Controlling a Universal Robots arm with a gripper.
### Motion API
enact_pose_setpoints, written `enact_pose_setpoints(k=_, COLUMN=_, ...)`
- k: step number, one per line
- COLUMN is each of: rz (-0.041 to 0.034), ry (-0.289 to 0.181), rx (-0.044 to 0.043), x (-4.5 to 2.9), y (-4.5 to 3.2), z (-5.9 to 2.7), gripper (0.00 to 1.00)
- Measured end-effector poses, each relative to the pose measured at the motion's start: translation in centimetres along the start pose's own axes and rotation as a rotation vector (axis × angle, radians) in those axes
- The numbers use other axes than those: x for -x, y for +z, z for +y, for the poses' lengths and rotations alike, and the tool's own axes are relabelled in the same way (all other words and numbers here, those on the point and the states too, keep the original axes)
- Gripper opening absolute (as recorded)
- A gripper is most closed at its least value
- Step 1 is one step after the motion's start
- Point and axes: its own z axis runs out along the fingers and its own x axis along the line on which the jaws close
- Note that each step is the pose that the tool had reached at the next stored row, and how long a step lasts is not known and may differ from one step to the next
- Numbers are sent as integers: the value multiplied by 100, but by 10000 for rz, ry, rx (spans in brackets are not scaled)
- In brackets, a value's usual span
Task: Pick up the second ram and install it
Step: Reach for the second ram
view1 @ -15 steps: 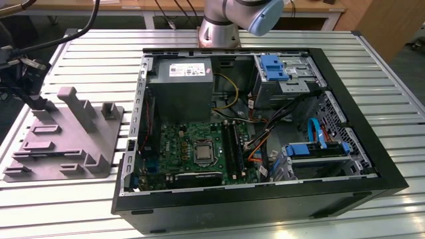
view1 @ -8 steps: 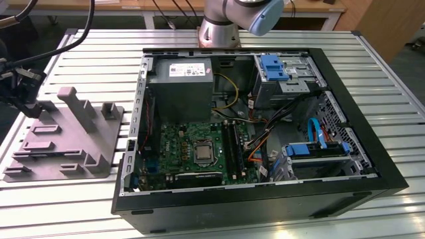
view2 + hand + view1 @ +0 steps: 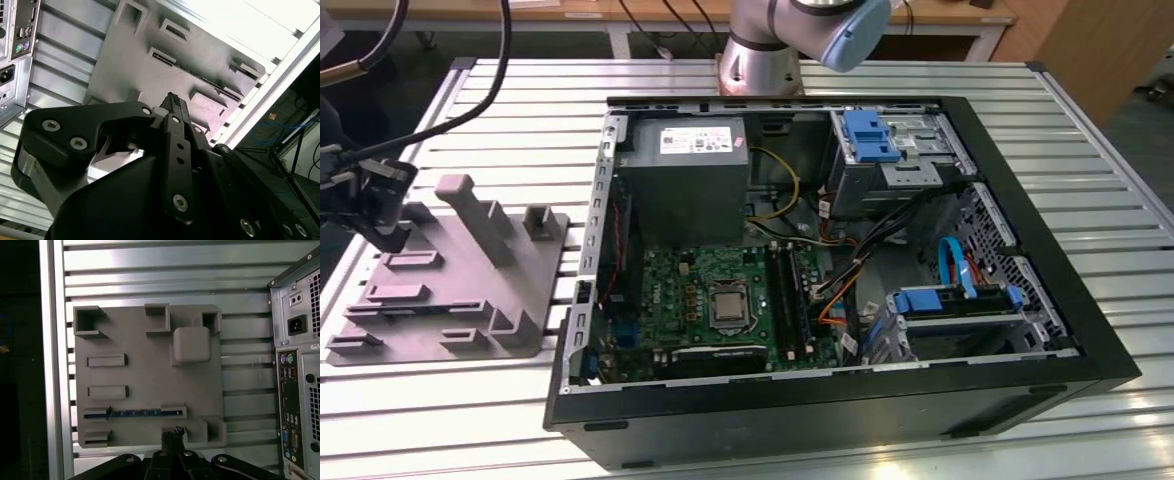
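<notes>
- Black claw (image 3: pixel 173 432) hangs over a grey holder block (image 3: pixel 150 375). Its jaws are drawn together at the tip and there is nothing between them. The second wrist view shows the same narrow, closed tip.
- The second ram (image 3: pixel 135 413) is a thin blue-green strip seen edge-on. It stands in a long slot of the holder block, near the claw tip but not touching it.
- In the exterior view the claw sits at the exterior view's left, above the holder block and apart from the computer case (image 3: pixel 1087 340).
- The holder block lies flat on the slatted metal tabletop (image 3: pixel 881 80), just beside the open black computer case.
- Inside the case lies the green motherboard (image 3: pixel 680 300) with its long black memory slots (image 3: pixel 787 290). The grey power-supply box (image 3: pixel 680 190) is mounted next to the board.
- The arm (image 3: pixel 787 35) rises from the tabletop on the far side of the case in the exterior view.
</notes>
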Motion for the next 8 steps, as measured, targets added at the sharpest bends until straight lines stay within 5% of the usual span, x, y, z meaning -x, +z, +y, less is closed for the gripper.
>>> enact_pose_setpoints(k=8, rz=10, ry=0, rx=-2, x=-7, y=66, z=-7, gripper=11)
